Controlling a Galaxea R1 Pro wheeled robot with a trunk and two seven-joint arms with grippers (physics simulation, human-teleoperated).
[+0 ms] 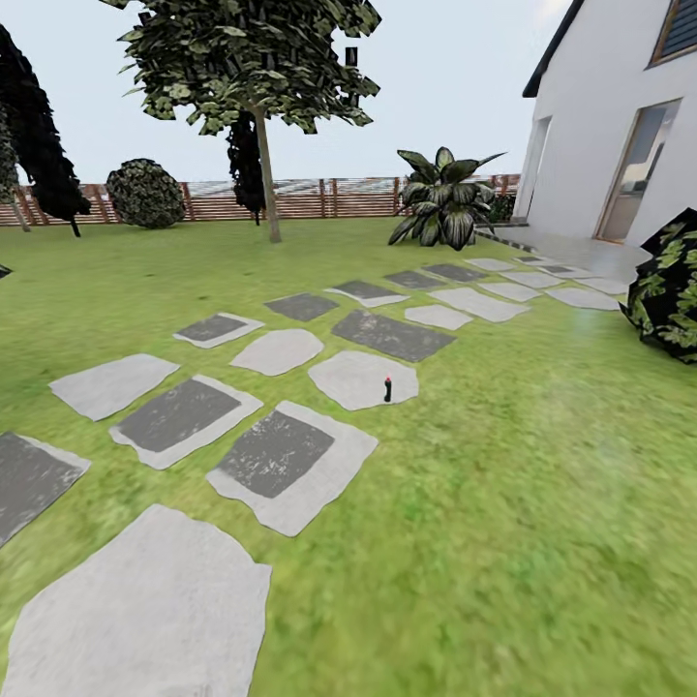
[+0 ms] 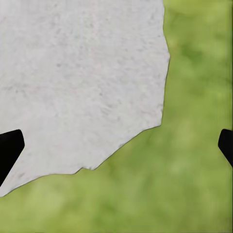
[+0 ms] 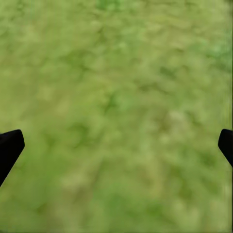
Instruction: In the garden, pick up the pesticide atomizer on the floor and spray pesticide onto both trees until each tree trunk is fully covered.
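— What does the atomizer look like from where you sit?

— Through the head camera I see the pesticide atomizer (image 1: 388, 389) as a small dark upright bottle with a red tip; it stands on a pale grey paving stone (image 1: 360, 378) in the lawn (image 1: 542, 465), right of the path's middle, well ahead of me; too small to make out more.

— And the trees?

— One tree (image 1: 264, 169) with a thin pale trunk and a leafy crown stands far back near the brown slat fence (image 1: 300, 197); I cannot tell whether any speckles sit on its bark at this range.

— Grippers?

— The left gripper (image 2: 116, 143) hangs with its dark fingertips (image 2: 9, 148) spread wide, nothing between them, over the edge of a light stone slab (image 2: 77, 82) and grass; the right gripper (image 3: 116, 143) is equally wide and unladen above bare grass (image 3: 116, 97).

— Any containers?

— I see none to report; a broad-leaved plant (image 1: 443, 198) stands by the white house (image 1: 600, 126).
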